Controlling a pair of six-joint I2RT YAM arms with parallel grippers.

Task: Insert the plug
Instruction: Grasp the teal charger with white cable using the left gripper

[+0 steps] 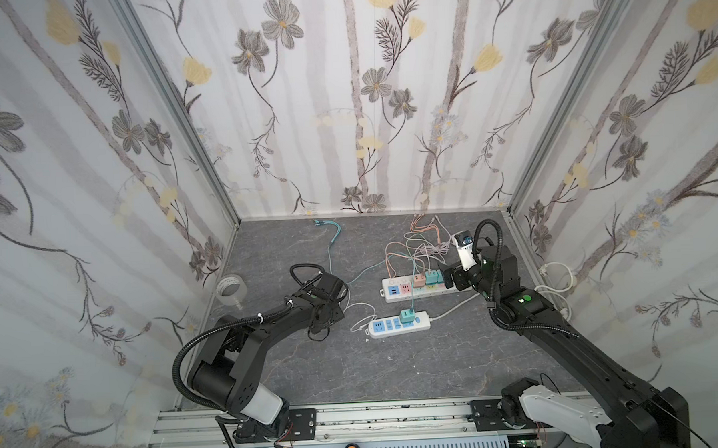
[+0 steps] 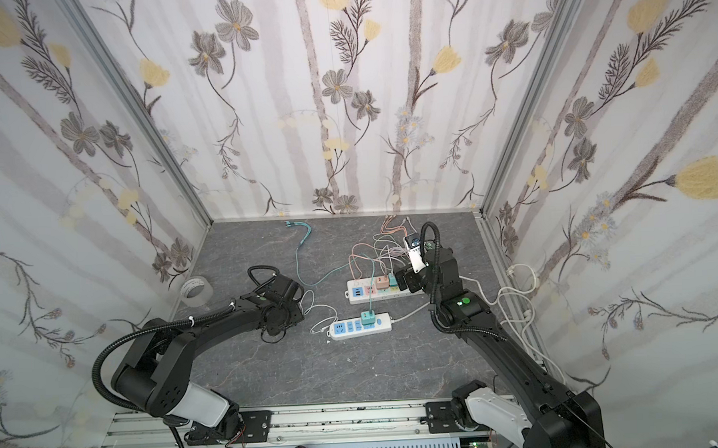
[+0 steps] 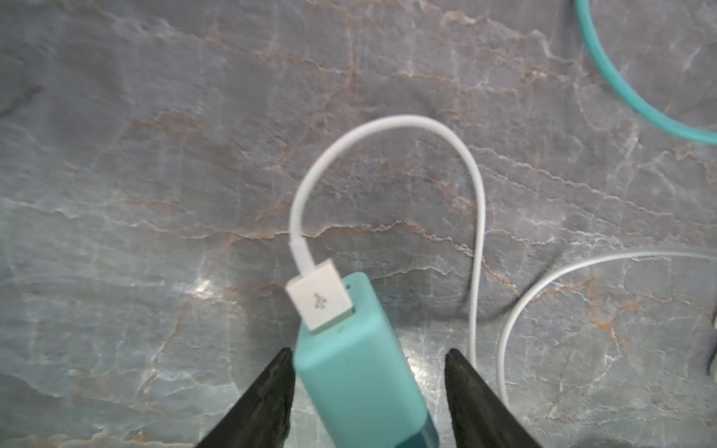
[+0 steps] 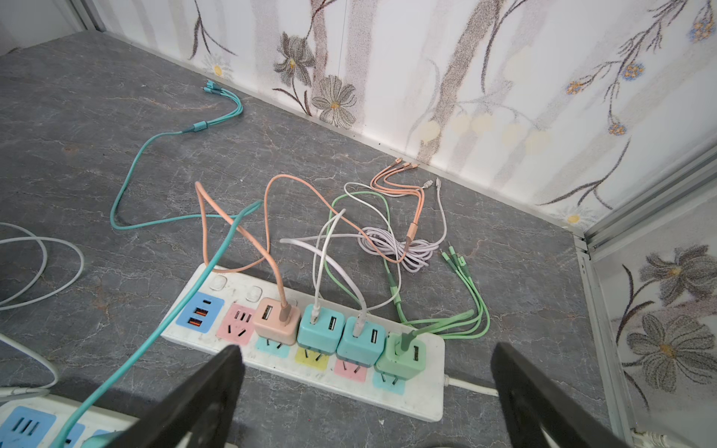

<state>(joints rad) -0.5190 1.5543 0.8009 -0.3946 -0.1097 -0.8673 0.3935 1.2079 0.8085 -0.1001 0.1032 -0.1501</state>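
Observation:
A teal plug (image 3: 349, 368) with a white USB cable (image 3: 388, 124) in its end sits between the fingers of my left gripper (image 3: 368, 353). One finger (image 3: 271, 388) touches the plug's side, while the other stands off it with a gap, so the jaws are open around it. In both top views the left wrist hides this plug. My right gripper (image 4: 366, 349) hangs wide open and empty above the long white power strip (image 4: 388, 395), which carries several plugs. A smaller white strip (image 1: 423, 321) lies in front of it with one teal plug (image 1: 406, 317) in it.
Teal (image 1: 333, 238), orange, white and green cables tangle behind the long strip (image 1: 394, 296). A tape roll (image 1: 231, 289) stands by the left wall. White cords (image 1: 555, 283) run along the right wall. Papered walls close in three sides.

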